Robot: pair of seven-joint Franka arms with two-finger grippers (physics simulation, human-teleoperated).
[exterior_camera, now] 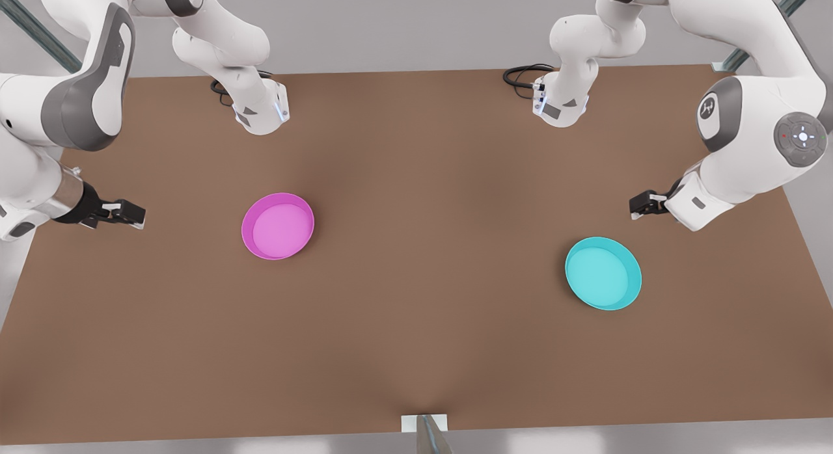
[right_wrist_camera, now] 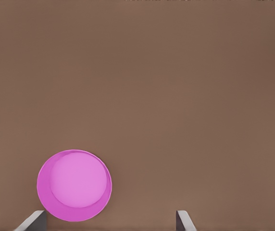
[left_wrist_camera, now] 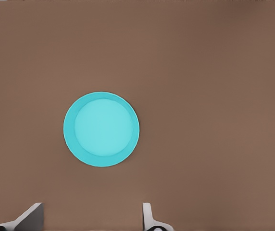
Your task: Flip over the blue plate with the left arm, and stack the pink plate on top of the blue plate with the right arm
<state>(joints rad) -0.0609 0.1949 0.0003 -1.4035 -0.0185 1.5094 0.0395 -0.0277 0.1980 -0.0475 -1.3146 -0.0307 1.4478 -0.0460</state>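
We see the left gripper (exterior_camera: pixel 641 205), jaws spread and tips cropped in its wrist view, above the blue plate (exterior_camera: pixel 603 272); right gripper (exterior_camera: pixel 130 214), released, beside the pink plate (exterior_camera: pixel 278 226). Both plates rim-up, empty, well apart on the table (exterior_camera: pixel 416 350).

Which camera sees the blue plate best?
The left wrist view: the blue plate sits whole, facing up, near the middle. The front view shows it farther off, at its right.

The blue plate (exterior_camera: pixel 603 273) was turquoise, the pink plate (exterior_camera: pixel 278 226) magenta with paler inside, the table (exterior_camera: pixel 416 350) plain brown.
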